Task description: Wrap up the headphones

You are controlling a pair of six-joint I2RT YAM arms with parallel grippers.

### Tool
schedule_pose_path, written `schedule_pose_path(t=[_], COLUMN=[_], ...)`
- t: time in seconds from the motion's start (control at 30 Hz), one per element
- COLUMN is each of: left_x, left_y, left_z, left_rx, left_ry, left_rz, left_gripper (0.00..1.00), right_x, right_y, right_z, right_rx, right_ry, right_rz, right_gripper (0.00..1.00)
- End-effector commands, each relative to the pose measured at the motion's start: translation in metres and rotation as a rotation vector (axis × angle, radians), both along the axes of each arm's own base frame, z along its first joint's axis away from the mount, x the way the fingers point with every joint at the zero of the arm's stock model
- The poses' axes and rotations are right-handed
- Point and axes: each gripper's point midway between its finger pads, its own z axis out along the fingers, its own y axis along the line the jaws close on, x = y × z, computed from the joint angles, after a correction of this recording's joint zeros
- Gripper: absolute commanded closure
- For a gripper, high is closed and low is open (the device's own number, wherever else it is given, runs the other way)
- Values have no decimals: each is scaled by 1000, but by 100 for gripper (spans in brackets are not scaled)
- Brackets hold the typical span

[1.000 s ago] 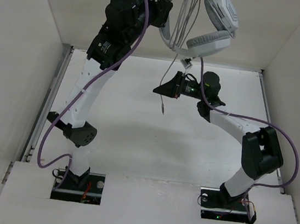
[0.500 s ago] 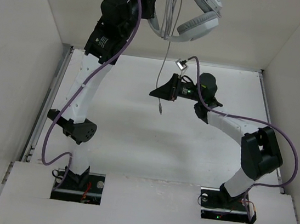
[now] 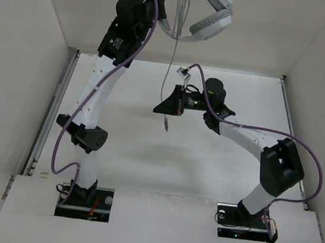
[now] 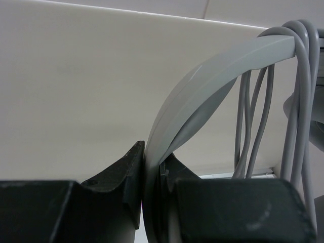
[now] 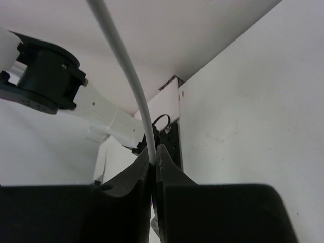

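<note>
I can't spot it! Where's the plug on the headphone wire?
Find the headphones held high by the left gripper. Their thin grey cable drops through the right gripper; the plug is the tiny tip dangling just below, thinner than the purple arm cables.

Headphones (image 4: 202, 76) — smooth plastic; matt table (image 3: 134, 154)

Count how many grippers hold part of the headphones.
2. The left gripper clamps the headband, high up; the right gripper pinches the hanging cable, lower down.

White table (image 3: 122, 152), metal rail (image 3: 52, 107) along L edge, white walls (image 3: 16, 48).
</note>
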Motion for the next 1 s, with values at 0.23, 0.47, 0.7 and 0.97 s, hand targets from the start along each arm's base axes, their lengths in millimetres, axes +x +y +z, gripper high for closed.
schedule_pose_path(t=[0.23,0.47,0.7,0.97], left_x=[10,31,45,53], left_y=[40,47,47,41], left_z=[43,16,-13,-55], left_rx=[-67,-2,70,175], left_ry=[-181,-153,-118,-60], left_rz=[137,193,215,215], left_gripper=[97,97,97,97], right_x=[-19,-15,-9,7], right_y=[5,-1,-13,-38], right_z=[23,34,42,71], right_rx=[-65,-124,-251,-385], right_ry=[-207,-316,-513,-760], right_rz=[69,46,3,-76], right_gripper=[93,93,92,91])
